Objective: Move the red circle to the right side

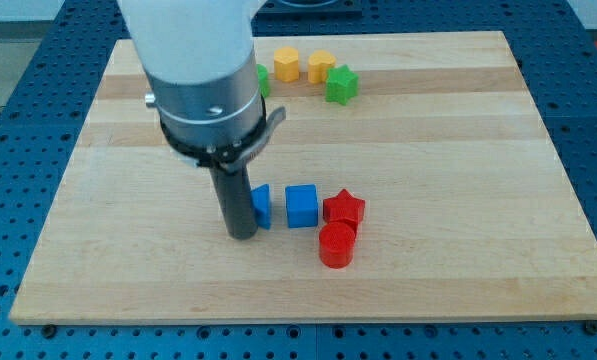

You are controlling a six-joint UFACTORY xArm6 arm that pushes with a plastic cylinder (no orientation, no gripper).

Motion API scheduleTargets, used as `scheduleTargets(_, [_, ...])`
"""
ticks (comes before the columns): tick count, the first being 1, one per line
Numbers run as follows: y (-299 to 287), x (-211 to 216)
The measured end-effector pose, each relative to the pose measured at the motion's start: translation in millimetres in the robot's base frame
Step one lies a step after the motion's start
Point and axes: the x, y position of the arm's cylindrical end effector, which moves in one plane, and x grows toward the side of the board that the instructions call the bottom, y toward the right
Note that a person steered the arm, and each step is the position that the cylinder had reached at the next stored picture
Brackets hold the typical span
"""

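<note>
The red circle (336, 245), a short cylinder, stands on the wooden board (428, 150) a little below the middle. A red star (344, 208) touches it from above. My tip (242, 234) rests on the board to the view's left of the red circle, about a hundred pixels away. The tip sits against the left side of a blue block (262, 206), which the rod partly hides. A blue cube (301, 206) lies between that block and the red star.
Near the view's top stand a yellow hexagon (286, 64), a second yellow block (321, 66) and a green star (342, 85). Another green block (263, 80) shows partly behind the arm's grey housing (206, 90). The board's right edge is at the view's right.
</note>
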Motion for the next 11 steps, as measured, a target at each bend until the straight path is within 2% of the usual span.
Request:
scheduleTargets(1, [0,-13])
scheduleTargets(2, [0,-7])
scheduleTargets(3, [-3,33])
scheduleTargets(4, [48,61])
scheduleTargets(5, [80,20])
scheduleTargets(7, [80,21])
scheduleTargets(8, [106,64])
scheduleTargets(9, [113,65])
scheduleTargets(10, [137,19])
scheduleTargets(11, [133,-10])
